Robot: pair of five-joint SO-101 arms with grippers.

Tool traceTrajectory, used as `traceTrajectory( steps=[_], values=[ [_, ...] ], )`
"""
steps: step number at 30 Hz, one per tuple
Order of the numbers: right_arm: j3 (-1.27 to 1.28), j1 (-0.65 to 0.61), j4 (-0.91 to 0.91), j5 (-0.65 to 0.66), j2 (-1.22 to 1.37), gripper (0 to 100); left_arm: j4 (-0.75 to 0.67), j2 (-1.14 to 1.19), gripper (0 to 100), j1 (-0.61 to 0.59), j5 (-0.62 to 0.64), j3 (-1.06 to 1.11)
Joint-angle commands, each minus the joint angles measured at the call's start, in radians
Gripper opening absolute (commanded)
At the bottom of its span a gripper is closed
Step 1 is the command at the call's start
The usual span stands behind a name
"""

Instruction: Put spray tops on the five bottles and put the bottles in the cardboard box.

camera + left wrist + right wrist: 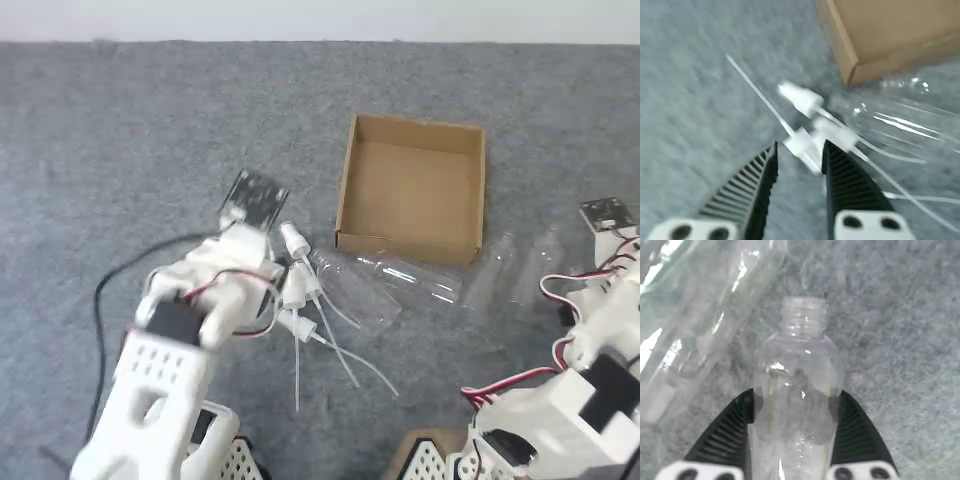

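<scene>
Brown cardboard is making up the box (405, 246), which is sitting on grey carpet (150, 130) in the high view, and none of the bottles (415, 278) is lying in it yet. Several clear ones are resting on their sides just along the box's front wall, with no top fitted that I can see. The white tops (295, 290), each with a long thin tube, are lying loose in a cluster just off the box's front left corner, under one arm's wrist. So the task is looking barely begun: every capping and every loading is judged to be waiting. In the left wrist view, the left gripper (800, 145) is hanging over that cluster with its jaws spread to either side of one top (799, 141), not pinching it; the box corner and a bottle body (900, 125) are lying just beyond. In the right wrist view, the right gripper (794, 395) is pinching a bottle (797, 370) by its body, off the box's front right corner, the threaded neck (802, 315) standing open and bare; more bottles are lying beside it. No label, brand or readable writing is showing on the bottles, tops or box.
</scene>
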Motion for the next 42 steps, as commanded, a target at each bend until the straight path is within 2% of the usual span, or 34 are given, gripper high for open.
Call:
traceTrajectory(
  steps=[1,4,16,19,25,30,38,42],
  values=[
    [0.04,0.03,-0.008,0.018,0.03,0.7,-0.077,0.244,17,0.038,0.035,-0.059],
    [0.041,0.027,-0.008,0.018,0.031,0.7,-0.161,0.33,21,0.041,0.055,-0.036],
    [0.043,0.027,-0.008,0.018,0.039,0.7,-0.333,0.571,21,0.037,0.084,-0.039],
    [0.043,0.027,-0.008,0.018,0.039,0.7,-0.334,0.595,20,0.037,0.083,-0.039],
    [0.043,0.03,-0.007,0.018,0.036,0.7,-0.325,0.605,11,0.037,0.078,-0.03],
    [0.043,0.033,-0.005,0.018,0.035,0.7,-0.23,0.595,11,0.029,0.032,-0.048],
    [0.043,0.033,-0.007,0.018,0.036,0.7,-0.224,0.605,11,-0.152,-0.086,-0.077],
    [0.043,0.027,-0.005,0.018,0.038,0.7,-0.222,0.605,17,-0.173,-0.137,-0.073]
  ],
)
